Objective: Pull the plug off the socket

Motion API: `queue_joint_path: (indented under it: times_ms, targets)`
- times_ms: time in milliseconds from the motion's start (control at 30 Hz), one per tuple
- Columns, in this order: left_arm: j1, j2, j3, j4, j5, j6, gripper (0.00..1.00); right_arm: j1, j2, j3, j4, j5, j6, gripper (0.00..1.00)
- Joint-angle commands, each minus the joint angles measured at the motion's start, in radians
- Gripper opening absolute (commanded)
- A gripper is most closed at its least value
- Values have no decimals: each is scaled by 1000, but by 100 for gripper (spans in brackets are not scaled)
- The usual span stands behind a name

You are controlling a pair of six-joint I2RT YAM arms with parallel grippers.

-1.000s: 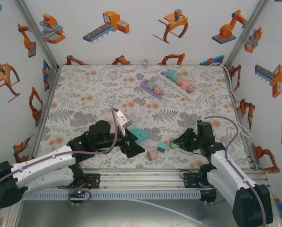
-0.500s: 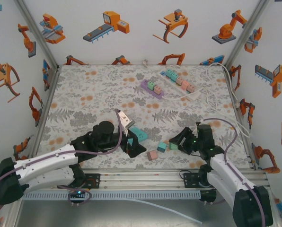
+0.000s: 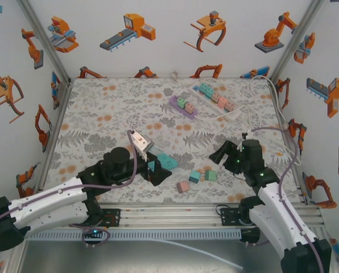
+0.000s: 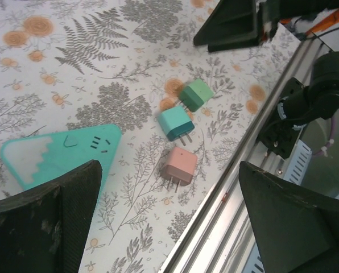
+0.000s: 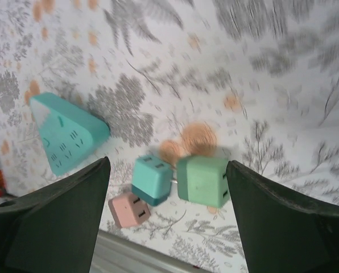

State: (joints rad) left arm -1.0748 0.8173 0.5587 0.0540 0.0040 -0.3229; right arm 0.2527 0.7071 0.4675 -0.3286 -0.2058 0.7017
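Nearest the front rail of the table (image 3: pixel 101 114), a pink plug (image 3: pixel 183 186) lies loose on its side with its prongs showing. Just behind it sit a teal plug (image 3: pixel 194 177) and, close beside that, a green plug (image 3: pixel 210 176). All three rest on the flowered cloth, apart from the socket.

Left of the plugs, the left gripper (image 3: pixel 158 172) is held high with its fingers spread wide and nothing between them. The teal three-cornered socket block (image 3: pixel 166 162) lies flat just by its far finger, slots facing up.

Right of the plugs and a little farther back, the right gripper (image 3: pixel 220 153) is lifted off the table, released, its fingers parted and empty above the green plug.

Farther off, near the back wall, lie a purple strip (image 3: pixel 181 106) and a white strip (image 3: pixel 215 99), each carrying a row of small plugs.
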Motion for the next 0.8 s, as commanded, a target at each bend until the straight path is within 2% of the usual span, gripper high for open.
queue_joint_path:
  times_ms: [0,133,233,467,767]
  targets:
    - [-6,-33,-15,-52,-119,-27,97,46,94,146,106,126,-235,75]
    - [-6,-54,-9,-104,-163,-39,97,129,319,315,247,174,-461,77]
    - [-6,-74,-8,-140,-182,-40,97,151,533,463,266,160,-607,82]
    - [-5,-132,-18,-197,-250,-32,97,155,1027,914,44,121,-825,88]
    - [7,-143,11,-260,-327,29,97,152,1482,1384,-141,166,-971,93]
